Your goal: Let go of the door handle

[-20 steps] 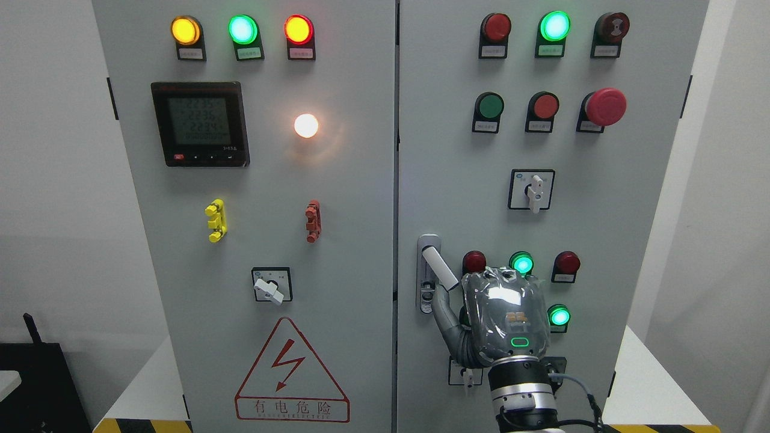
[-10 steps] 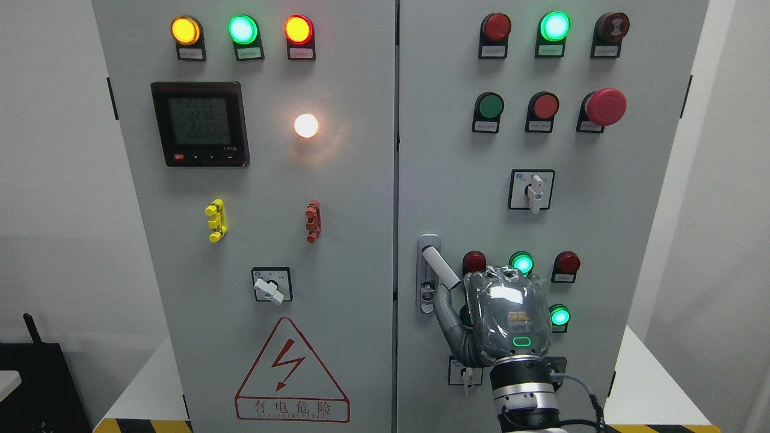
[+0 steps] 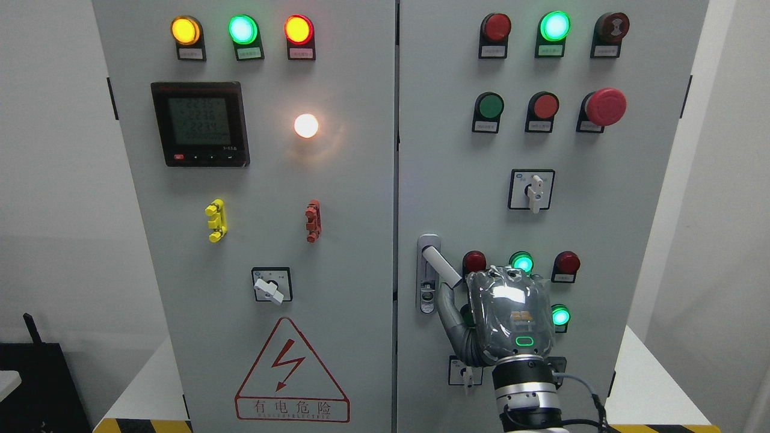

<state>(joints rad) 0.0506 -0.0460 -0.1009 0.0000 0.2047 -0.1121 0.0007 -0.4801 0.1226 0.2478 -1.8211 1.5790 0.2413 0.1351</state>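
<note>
The door handle is a white lever on a grey lock plate at the left edge of the cabinet's right door. It is swung out, slanting down to the right. My right hand comes up from the bottom edge and sits just right of and below the lever's free end, with its grey back towards me. The lever's tip lies right at the hand's upper left edge. The hand's own body hides whether it grips the lever. The left arm does not show.
Lit green lamps and red lamps sit around the hand on the right door, with a rotary switch and a red emergency button above. The left door carries a meter, a switch and a hazard sign.
My right hand has stayed almost in place, near the lock plate. The lever keeps nearly the same slant.
</note>
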